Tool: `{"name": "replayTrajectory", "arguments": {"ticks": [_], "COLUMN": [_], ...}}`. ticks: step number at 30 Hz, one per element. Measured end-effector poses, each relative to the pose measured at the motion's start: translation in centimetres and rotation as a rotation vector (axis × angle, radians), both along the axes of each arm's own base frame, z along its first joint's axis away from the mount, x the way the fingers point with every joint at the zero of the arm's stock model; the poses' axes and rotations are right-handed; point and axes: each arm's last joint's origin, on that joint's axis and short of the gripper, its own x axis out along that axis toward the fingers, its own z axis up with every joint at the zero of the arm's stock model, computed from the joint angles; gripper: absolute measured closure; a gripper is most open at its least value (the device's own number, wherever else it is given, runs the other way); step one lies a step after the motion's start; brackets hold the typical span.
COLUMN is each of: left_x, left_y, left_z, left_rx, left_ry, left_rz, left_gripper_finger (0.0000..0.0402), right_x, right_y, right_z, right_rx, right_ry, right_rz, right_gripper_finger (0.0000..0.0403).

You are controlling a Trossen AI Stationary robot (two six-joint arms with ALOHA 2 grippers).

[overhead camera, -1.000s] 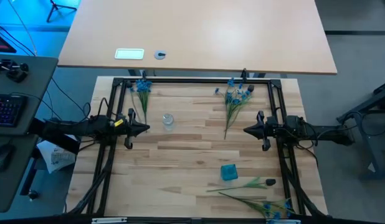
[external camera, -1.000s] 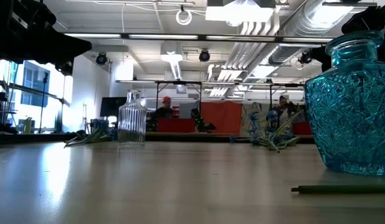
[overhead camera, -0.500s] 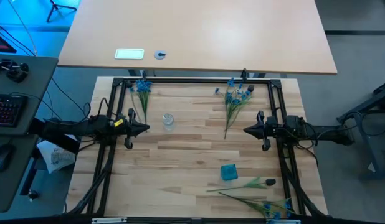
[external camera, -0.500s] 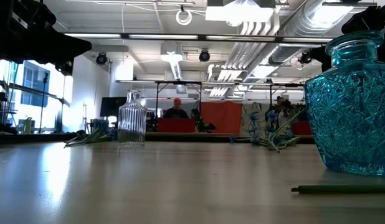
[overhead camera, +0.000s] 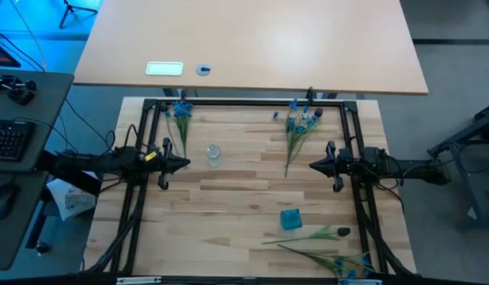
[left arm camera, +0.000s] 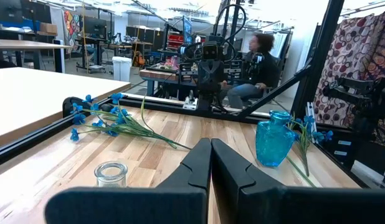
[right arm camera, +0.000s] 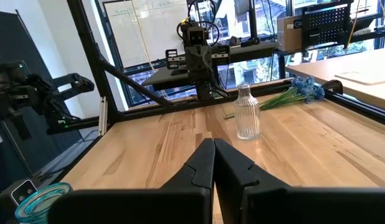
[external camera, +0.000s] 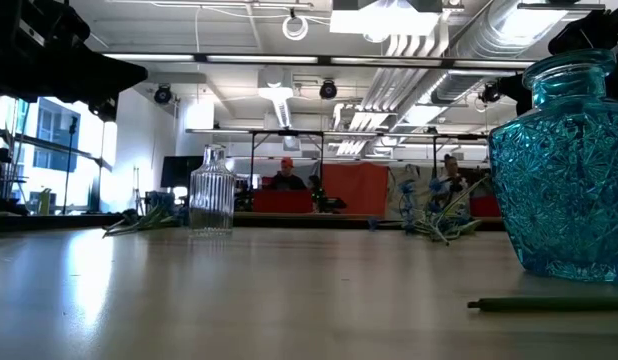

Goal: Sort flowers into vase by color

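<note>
Robotics lab: exposed ducts (external camera: 459,60), workbenches (left arm camera: 30,46)

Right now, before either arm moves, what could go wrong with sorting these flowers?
1. The clear vase looks narrow and light; a stem poked in at an angle might tip it.
2. The blue-blossom stems lie bunched together, so one grasp may lift several.
3. The dark-bud stem lies beside the blue vase; reaching could nudge it.

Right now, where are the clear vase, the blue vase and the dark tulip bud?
clear vase (overhead camera: 214,153): high view, on its round mouth.
blue vase (overhead camera: 290,219): high view, on the middle of its body.
dark tulip bud (overhead camera: 343,232): high view, on the bud's head at the stalk's end.
</note>
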Motion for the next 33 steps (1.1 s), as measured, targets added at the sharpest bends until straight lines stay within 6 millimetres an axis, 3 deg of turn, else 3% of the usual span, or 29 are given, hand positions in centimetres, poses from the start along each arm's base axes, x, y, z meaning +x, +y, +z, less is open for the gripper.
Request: {"name": "replayTrajectory", "arguments": {"ticks": [22,28,31,33], "left_x": [0.0,0.0,0.0,0.0], "left_y": [0.0,0.0,0.0,0.0], "left_z": [0.0,0.0,0.0,0.0], "left_rx": [0.000,0.000,0.000,0.000], "left_ry": [0.000,0.000,0.001,0.001], "left_rz": [0.000,0.000,0.000,0.000], "left_gripper_finger": [0.0401,0.0401,0.0401,0.0401], "right_x": [0.0,-1.0,-1.6,-1.4], "right_y": [0.0,-0.5,-1.1,-1.1], "right_z": [0.1,4.0,4.9,5.4], "right_rx": [0.019,0.601,0.745,0.785], "right_ry": [-0.015,-0.463,-0.636,-0.631], "right_rz": [0.001,-0.050,-0.170,-0.163], "right_gripper_finger": [0.0402,0.0402,0.0402,0.0402]}}
